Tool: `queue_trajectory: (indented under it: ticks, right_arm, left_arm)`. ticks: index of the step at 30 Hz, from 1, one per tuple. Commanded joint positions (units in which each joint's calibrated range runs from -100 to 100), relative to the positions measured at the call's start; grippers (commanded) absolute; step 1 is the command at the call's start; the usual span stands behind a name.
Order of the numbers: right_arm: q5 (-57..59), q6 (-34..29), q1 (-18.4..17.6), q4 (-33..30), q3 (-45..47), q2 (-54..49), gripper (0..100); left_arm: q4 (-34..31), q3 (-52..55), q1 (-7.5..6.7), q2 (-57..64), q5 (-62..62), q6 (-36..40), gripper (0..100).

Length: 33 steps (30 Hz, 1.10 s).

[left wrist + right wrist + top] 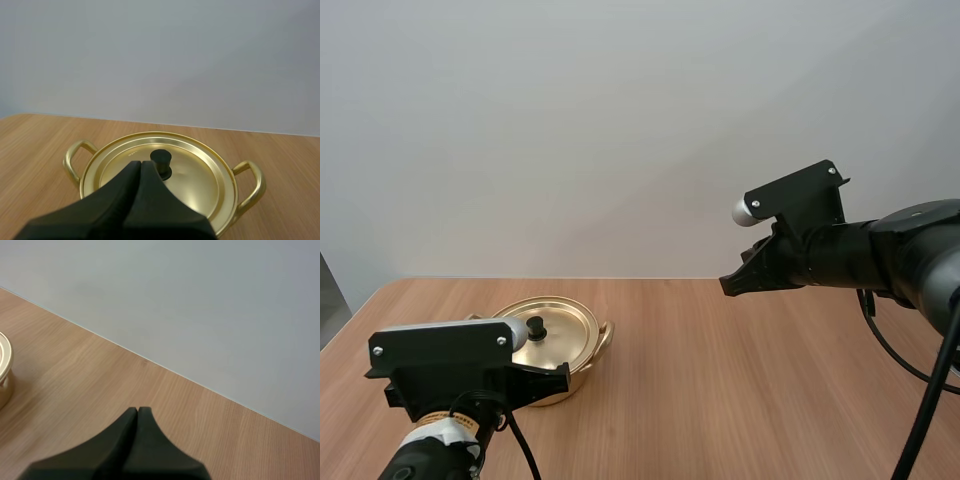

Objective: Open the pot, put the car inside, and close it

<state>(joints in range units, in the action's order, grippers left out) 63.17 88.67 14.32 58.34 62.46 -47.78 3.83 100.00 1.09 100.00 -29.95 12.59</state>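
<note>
The gold pot (582,352) is parked on the wooden table (740,380) at roughly 8 o'clock in the high view, with its lid (565,318) seated flat on the rim and the black knob (536,326) standing up at the centre. Two loop handles are seen on the pot, one at each side. The left gripper (140,164) is pressed shut on nothing, fingers laid together as one dark wedge. The tip is pointed right at the knob, which sits just past it at about 3 o'clock; whether it's actually touched can't be told. The right gripper (137,411) is clamped shut and empty too. It's held up over the table, well apart from the pot, out at about 2 o'clock from it in the high view.
</note>
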Motion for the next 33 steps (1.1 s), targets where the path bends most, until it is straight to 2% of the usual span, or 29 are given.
queue_trajectory:
  ticks: [1, 4, 8, 16, 21, 28, 33]
  right_arm:
    - [0.0, 0.0, 0.0, 0.0, 0.0, 0.0, 0]
    - [0.0, 0.0, -0.4, 0.0, 0.0, 0.0, 0]
    - [-0.4, 0.0, -2.6, 0.0, 0.0, -3.1, 0]
    - [-0.8, 0.0, -7.6, -0.3, 0.0, -20.9, 0]
    - [-6.3, 0.0, -10.2, -0.3, 0.0, -31.6, 0]
    - [-11.1, -0.5, -10.4, -0.8, 0.1, -43.0, 0]
    - [-26.7, -6.6, -10.4, 0.1, 3.3, -49.5, 0]
  left_arm:
    - [0.0, 0.0, 0.0, 0.0, 0.0, -0.1, 0]
    - [0.0, 0.0, 0.0, 0.0, 0.0, -0.1, 0]
    - [0.0, 0.0, 0.0, 0.0, 0.0, -0.1, 0]
    - [0.0, 0.0, 0.0, 0.0, 0.0, -0.1, 0]
    - [0.0, 0.0, 0.0, 0.0, 0.0, -0.1, 0]
    - [0.0, 0.0, 0.0, 0.0, 0.0, -0.1, 0]
    - [0.0, 0.0, 0.0, 0.0, 0.0, -0.1, 0]
